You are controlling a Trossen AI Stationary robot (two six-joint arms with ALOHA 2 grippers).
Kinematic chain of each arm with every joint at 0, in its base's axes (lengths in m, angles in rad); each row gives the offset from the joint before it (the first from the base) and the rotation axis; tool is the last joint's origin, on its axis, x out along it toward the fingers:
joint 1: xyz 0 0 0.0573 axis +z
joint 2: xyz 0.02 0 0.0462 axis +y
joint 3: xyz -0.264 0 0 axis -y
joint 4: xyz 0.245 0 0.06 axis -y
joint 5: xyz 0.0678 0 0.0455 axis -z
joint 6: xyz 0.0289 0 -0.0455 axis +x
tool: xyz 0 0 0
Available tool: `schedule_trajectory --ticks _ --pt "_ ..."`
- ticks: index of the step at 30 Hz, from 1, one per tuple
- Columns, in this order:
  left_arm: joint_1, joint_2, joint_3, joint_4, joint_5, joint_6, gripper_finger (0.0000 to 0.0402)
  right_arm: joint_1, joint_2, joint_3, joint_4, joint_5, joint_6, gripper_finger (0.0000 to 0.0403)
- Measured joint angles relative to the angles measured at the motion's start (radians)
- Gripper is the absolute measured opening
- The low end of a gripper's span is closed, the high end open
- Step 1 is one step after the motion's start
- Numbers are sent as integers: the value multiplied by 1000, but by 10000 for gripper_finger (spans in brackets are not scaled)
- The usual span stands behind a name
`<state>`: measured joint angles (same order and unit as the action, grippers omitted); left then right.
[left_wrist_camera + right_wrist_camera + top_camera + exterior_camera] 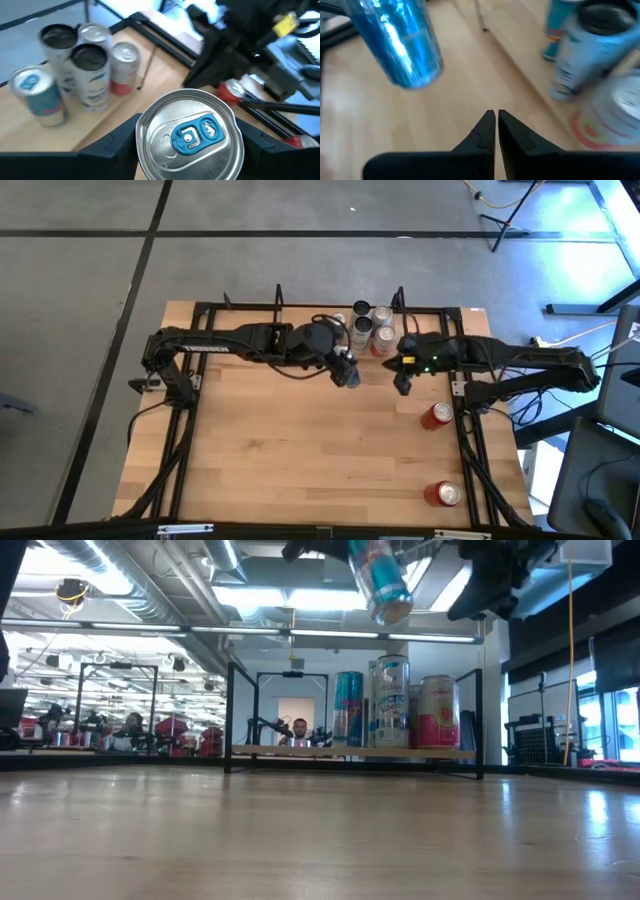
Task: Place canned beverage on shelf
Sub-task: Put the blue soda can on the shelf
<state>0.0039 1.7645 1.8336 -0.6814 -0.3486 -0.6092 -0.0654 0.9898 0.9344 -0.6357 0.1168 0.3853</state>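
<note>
Cans crowd shelf right end; left stretch free.

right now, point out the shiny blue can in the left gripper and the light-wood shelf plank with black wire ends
shiny blue can (381, 580), low view, its side wall
light-wood shelf plank (300, 751), low view, bare front edge

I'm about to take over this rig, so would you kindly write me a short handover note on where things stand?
Left gripper: shut on a blue can, held in the air above the table, in front of the shelf.
Right gripper: shut, empty, hovering beside it.
Done: five cans stand on the shelf's right part.
Left: set the blue can on the shelf; two red cans wait on the table near the right edge.
</note>
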Motion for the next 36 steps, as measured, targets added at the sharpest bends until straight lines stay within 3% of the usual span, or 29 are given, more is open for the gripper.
schedule_trajectory --ticks 8,17,36 --pt "73 51 -2 -45 -147 14 211 -13 -47 0 -109 76 -1 14" --pt "160 149 -2 -38 -170 10 211 -13 -44 0 -149 80 -1 14" --pt "218 287 -2 -21 -224 -7 222 -13 -44 0 -152 101 -1 14"
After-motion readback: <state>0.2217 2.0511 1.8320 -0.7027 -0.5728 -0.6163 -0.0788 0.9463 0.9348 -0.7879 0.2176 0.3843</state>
